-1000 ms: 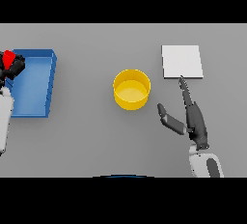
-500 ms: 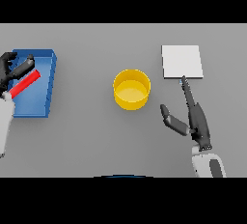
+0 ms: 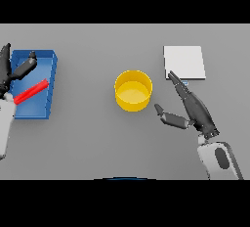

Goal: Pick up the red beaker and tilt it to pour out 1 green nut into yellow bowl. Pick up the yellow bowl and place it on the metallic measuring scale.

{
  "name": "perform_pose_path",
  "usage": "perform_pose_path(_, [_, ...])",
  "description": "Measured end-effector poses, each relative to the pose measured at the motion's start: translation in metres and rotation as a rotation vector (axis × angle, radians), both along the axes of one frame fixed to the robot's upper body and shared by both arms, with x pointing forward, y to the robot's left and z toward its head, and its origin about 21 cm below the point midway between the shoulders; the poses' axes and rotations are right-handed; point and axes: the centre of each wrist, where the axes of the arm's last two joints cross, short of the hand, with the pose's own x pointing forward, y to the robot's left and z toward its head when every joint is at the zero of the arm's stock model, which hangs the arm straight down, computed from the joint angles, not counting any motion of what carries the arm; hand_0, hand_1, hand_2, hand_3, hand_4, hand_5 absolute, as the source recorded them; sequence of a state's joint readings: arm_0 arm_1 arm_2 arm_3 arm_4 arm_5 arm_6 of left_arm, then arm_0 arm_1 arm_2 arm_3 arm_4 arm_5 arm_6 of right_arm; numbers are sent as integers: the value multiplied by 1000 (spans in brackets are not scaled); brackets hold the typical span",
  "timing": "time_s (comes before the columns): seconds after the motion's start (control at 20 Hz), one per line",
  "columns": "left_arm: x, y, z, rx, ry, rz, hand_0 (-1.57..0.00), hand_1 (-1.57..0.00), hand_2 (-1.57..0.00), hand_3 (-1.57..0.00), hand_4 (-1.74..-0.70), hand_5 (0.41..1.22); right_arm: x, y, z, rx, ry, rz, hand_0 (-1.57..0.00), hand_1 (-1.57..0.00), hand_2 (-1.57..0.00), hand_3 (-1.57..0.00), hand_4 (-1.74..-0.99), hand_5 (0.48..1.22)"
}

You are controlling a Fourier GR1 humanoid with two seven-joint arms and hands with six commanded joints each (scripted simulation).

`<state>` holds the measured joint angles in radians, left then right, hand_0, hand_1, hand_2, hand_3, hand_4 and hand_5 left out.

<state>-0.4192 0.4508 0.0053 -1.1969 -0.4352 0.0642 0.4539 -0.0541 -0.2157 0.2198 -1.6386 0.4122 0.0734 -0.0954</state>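
Note:
The red beaker (image 3: 32, 90) lies slanted on its side in the blue tray (image 3: 48, 62) at the far left. My left hand (image 3: 6, 78) is at the tray's left edge, fingers and thumb spread straight, just above the beaker's lower end. The yellow bowl (image 3: 133, 90) stands upright mid-table; I see no green nut in it. My right hand (image 3: 197, 110) is to the right of the bowl and apart from it. It is open, with its thumb reaching toward the bowl and its fingers pointing at the scale. The metallic measuring scale (image 3: 184, 62) is a pale flat square at the back right.
The blue tray has raised walls and holds only the red beaker. Bare grey table lies between the tray and the bowl, and along the front.
The red beaker was up in my left hand at the tray's far corner; it now lies in the tray and the hand's fingers have spread. My right hand has tilted to the left.

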Motion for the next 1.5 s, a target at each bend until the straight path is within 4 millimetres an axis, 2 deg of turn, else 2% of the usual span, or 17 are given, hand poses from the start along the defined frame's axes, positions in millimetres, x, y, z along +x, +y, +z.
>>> perform_pose_path(0.1, [0, 2, 2, -4, -11, -5, -21, -17, -17, -16, -740, 668, 14, 0, 10, -151, 2, 78, 1, 1, 1, 1, -1122, 674])
perform_pose_path(0.25, [2, 2, 4, 3, 6, 1, -10, -8, -8, -8, -733, 680, 33, 10, 23, -362, -35, 200, 1, 1, 1, 1, -1192, 677])
perform_pose_path(0.4, [1, 3, 4, -1, 0, 7, -5, -4, -4, -4, -738, 693, 51, 22, 36, -509, -76, 328, 1, 1, 1, 1, -1217, 676])
perform_pose_path(0.55, [-1, 5, -2, 11, 9, 2, -2, -1, -1, -1, -743, 701, 61, 30, 40, -693, -113, 456, 1, 1, 1, 1, -1227, 698])
perform_pose_path(0.7, [-2, 6, 4, 10, 10, -4, 0, 0, 0, 0, -745, 704, 71, 43, 42, -843, -119, 537, 1, 1, 1, 1, -1215, 711])
perform_pose_path(1.15, [-2, 8, 4, 20, 2, -2, 1, 1, 1, 1, -741, 699, 93, 86, 31, -986, -55, 675, 1, 1, 1, 1, -1250, 733])
perform_pose_path(1.4, [-4, 12, 8, 18, -3, 12, 1, 1, 1, 1, -744, 698, 100, 96, 30, -1048, -35, 698, 1, 1, 1, 1, -1261, 736])
perform_pose_path(1.5, [-8, 15, 3, 16, -1, 4, 1, 1, 1, 1, -745, 699, 104, 92, 28, -1071, -10, 708, 1, 1, 1, 1, -1265, 740])
